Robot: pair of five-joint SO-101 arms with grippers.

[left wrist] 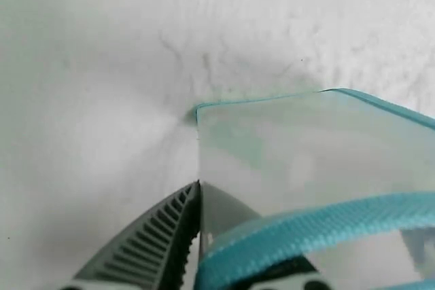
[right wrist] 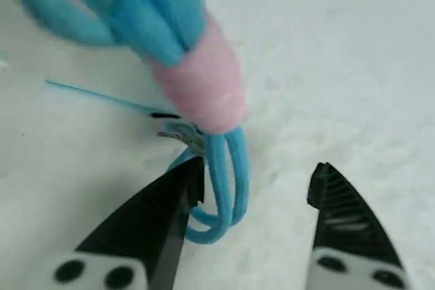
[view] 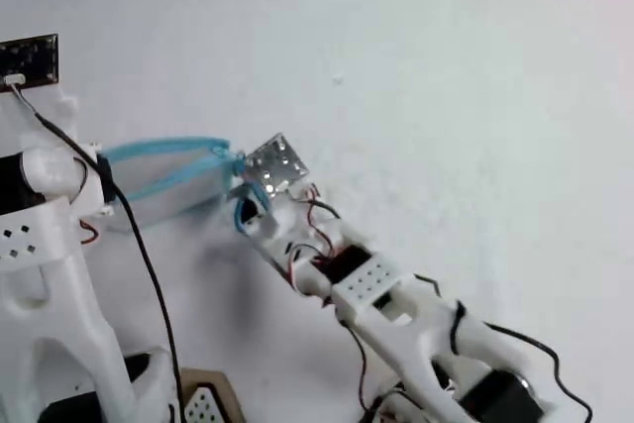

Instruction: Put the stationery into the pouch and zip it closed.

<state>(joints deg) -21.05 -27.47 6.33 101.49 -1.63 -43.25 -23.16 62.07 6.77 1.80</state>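
The left arm stands at one end of the pouch [view: 163, 190], and the left gripper [left wrist: 200, 198] is drawn in narrow on that end. Its grey ribbed finger [left wrist: 160, 242] presses against the clear wall, just under the teal zip band [left wrist: 326, 225].

The right arm stretches low across the table [view: 446, 96] to the pouch's other end. There the right gripper [right wrist: 259, 166] is spread wide and holds nothing. The blue cord loop [right wrist: 228, 195] hanging from the pouch lies between its black fingers [right wrist: 160, 215], just beside one of them. The other finger is well apart from the loop. A pink sleeve [right wrist: 204, 86] binds the cord above the loop, with more blue cord bunched beyond it.

The pouch is held up over the table between the two arms. It is see-through with blue edging, and the two blue edges stand apart at the left arm's end and run together at the right gripper's end. What is inside it cannot be made out — the walls show only pale.
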